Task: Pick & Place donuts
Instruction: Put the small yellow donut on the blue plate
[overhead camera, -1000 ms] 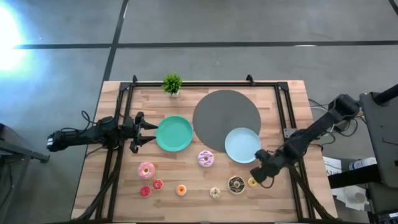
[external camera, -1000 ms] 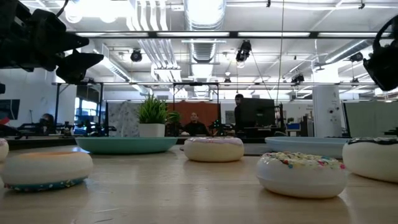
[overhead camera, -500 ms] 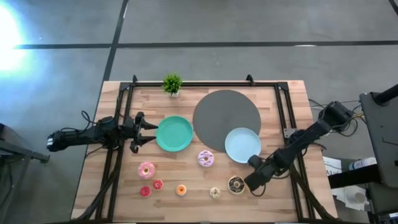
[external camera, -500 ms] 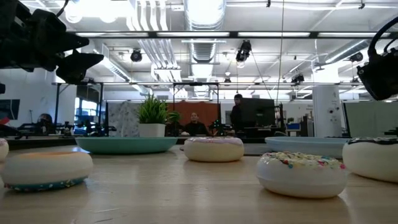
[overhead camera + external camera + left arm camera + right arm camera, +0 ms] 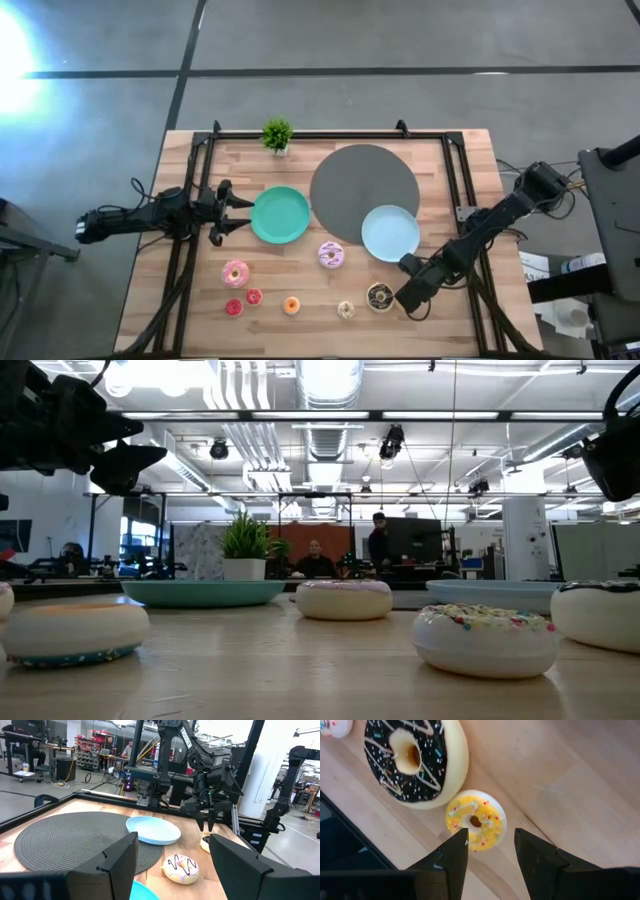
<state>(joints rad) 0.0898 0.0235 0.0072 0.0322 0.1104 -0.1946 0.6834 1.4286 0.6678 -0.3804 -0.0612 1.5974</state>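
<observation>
At frame left in the high view, left gripper (image 5: 243,212) idle, fingers spread, just beside the teal plate (image 5: 280,215). Lower left to lower middle: pink donut (image 5: 236,272), two red donuts (image 5: 243,302), orange donut (image 5: 291,305), lilac-frosted donut (image 5: 332,255), cream donut (image 5: 346,310), chocolate donut (image 5: 379,296). Lower right: right gripper (image 5: 406,298) covering the yellow donut from above. In the right wrist view: yellow donut (image 5: 475,820) lying free on the wood, touching the chocolate one, fingers (image 5: 451,857) parted just beside it.

Robotics lab: exposed ceiling ducts (image 5: 322,400), equipment racks (image 5: 97,757), concrete floor (image 5: 330,35).
</observation>
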